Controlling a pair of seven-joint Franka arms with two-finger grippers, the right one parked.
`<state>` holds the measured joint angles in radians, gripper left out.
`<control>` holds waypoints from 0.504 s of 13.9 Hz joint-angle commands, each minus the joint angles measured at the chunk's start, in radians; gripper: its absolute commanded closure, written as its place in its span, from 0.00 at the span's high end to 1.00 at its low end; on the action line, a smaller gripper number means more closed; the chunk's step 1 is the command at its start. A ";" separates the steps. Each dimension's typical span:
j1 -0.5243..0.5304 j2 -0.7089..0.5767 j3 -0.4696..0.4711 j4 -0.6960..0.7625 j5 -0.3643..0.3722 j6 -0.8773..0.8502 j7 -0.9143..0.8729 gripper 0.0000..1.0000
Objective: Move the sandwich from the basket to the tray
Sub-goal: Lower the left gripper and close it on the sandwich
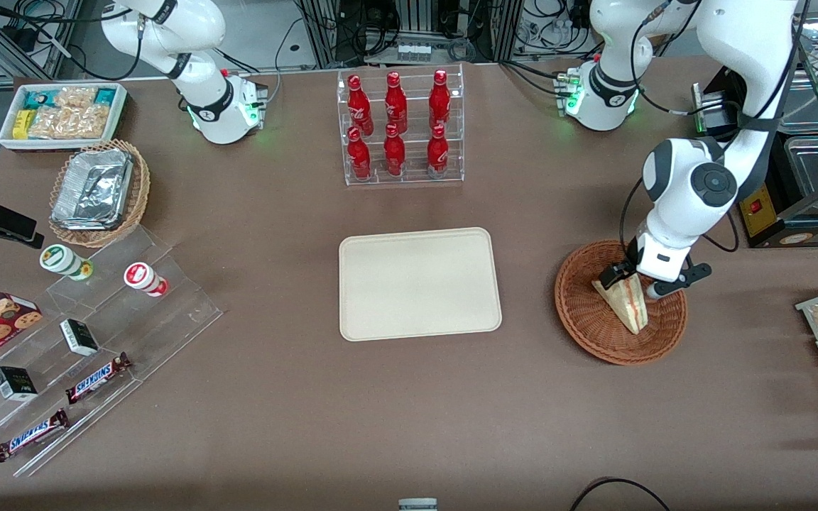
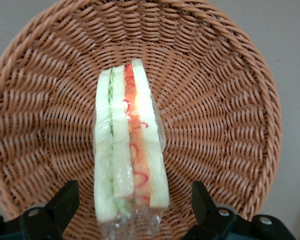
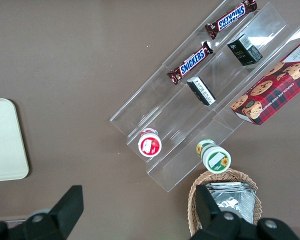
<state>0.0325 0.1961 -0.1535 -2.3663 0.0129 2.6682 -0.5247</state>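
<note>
Glossy white rounded arm segments, dark grey joint discs, black cables, black claw fingers.

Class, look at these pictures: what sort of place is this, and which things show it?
Probably a lab mock-up of a snack shop: red bottles in a clear rack, Snickers bars on clear acrylic steps, and the gripper open above a wrapped triangular sandwich.

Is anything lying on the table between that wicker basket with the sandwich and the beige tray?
No. The front view shows only bare brown table between the basket and the tray.
</note>
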 commanded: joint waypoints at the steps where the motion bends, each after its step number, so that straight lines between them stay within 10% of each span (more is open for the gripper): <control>1: 0.000 0.029 0.003 0.005 0.009 0.036 -0.014 0.60; 3: 0.003 0.025 0.006 0.013 0.012 0.033 -0.008 0.01; 7: 0.001 -0.049 0.003 0.088 0.019 -0.121 -0.008 0.00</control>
<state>0.0337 0.2082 -0.1485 -2.3270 0.0143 2.6639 -0.5242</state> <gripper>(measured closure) 0.648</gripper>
